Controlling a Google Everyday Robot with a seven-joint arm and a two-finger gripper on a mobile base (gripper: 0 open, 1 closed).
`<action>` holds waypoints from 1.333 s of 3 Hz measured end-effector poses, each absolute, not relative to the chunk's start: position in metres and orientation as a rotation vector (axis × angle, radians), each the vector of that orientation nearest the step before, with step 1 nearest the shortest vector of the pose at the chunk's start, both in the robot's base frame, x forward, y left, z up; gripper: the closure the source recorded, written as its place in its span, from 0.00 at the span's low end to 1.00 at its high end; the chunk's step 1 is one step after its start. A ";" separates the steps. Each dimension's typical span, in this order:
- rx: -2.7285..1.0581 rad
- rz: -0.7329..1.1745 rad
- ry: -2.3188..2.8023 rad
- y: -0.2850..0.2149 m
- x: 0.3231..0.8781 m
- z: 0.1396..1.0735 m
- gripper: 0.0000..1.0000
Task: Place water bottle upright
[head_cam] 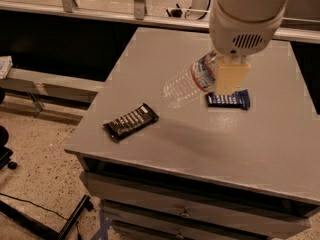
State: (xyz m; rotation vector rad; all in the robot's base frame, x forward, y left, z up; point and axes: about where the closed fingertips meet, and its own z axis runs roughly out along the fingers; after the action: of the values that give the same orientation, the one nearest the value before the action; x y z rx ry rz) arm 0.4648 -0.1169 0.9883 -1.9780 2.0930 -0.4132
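Observation:
The water bottle is clear ribbed plastic with a red, white and blue label band near its neck. It hangs tilted in the air above the grey table, its base pointing down and to the left. My gripper is shut on the bottle's neck end, with a cream-coloured finger in front of it. The white arm housing sits directly above.
A black snack bar wrapper lies near the table's front left corner. A dark blue snack wrapper lies just below the gripper. The table has drawers under its front edge. A dark counter and rail run behind.

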 end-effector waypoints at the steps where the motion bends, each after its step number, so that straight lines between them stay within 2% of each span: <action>1: -2.009 -0.519 2.084 -0.125 0.462 0.992 1.00; 4: -2.229 -0.740 1.984 -0.151 0.456 1.002 1.00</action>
State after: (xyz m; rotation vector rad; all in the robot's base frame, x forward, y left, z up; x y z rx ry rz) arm 0.4562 -0.1510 1.0022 -2.2295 1.9840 -0.7404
